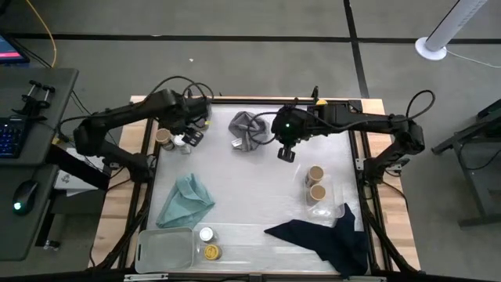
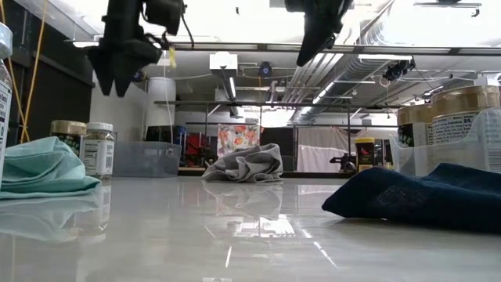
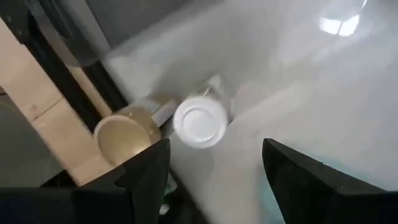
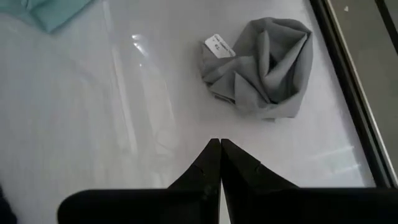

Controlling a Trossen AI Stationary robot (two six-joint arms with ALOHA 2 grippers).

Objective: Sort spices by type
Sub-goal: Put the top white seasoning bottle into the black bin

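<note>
**spice jars, trays and both tools at one moment**

clear tray (image 1: 333,192), at the right of the table (image 1: 243,188): two tan-topped jars (image 1: 315,182) stand inside it, one beside the other. grey tray (image 1: 164,249), at the near left edge: nothing shows inside it. just right of it, on a clear tray (image 1: 258,249), stand a white-capped jar (image 1: 206,233) and a yellow-capped jar (image 1: 211,251), close together. far left corner: a tan-topped jar (image 1: 163,138) and a white-capped jar (image 3: 199,121) stand side by side on the table.

left tool (image 1: 190,135): raised above that corner pair, fingers (image 3: 146,177) spread apart, holding nothing; in the left wrist view the white cap lies between them, lower down.

right tool (image 1: 286,153): raised over the table's far middle, fingers pressed together and empty, just beside the crumpled grey cloth (image 1: 249,130), well apart from every jar.

teal cloth (image 1: 185,200) lies left of centre; navy cloth (image 1: 325,236) lies near right, just in front of the clear tray with the tan-topped pair.
</note>
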